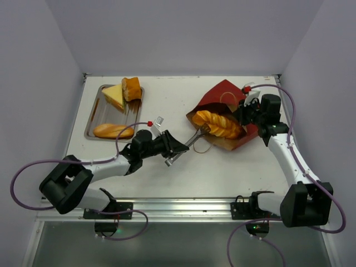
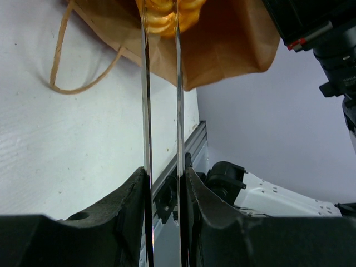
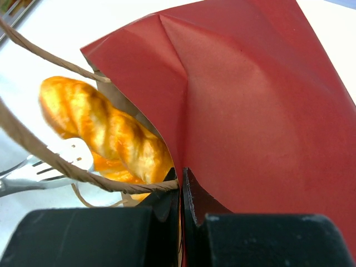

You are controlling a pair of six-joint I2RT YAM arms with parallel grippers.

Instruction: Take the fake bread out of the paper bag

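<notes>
Toward the far right corner of the surface (image 1: 222,178), the paper bag (image 1: 222,95) lies on its side, mouth facing the left edge, brown lining showing. At the far left corner sits a tray (image 1: 103,114) with other bread pieces on it; my guess is that's the drop-off.

Inside the open bag mouth lies the fake bread (image 1: 218,124), a twisted golden loaf, much of it visible. I've got tongs (image 1: 194,138) clamped in the left gripper (image 1: 176,151), blades squeezed partway, tips at the near end of the loaf. On the left wrist view the two blades run up to the loaf end, but I can't tell if they're biting.

The right gripper (image 1: 245,114) is closed on the bag's rim, on the side toward the right edge, pinning it. One string handle (image 2: 61,67) loops loose on the surface just beside the mouth. Another strand crosses in front of the tongs' head on the right wrist view.

Step in hand, as I read it: grip the loaf and draw it out.
- Push the tongs a bit deeper so the blades straddle the thick part, not the tapered tip.
- Squeeze firmly; the loaf looks glossy and may slip.
- Pull straight out along the bag's axis toward the left edge, staying low.
- Hold the right-side pinch so the bag doesn't drag along.
- Watch the handle strand: a snag on the tongs would tug the bag.
</notes>
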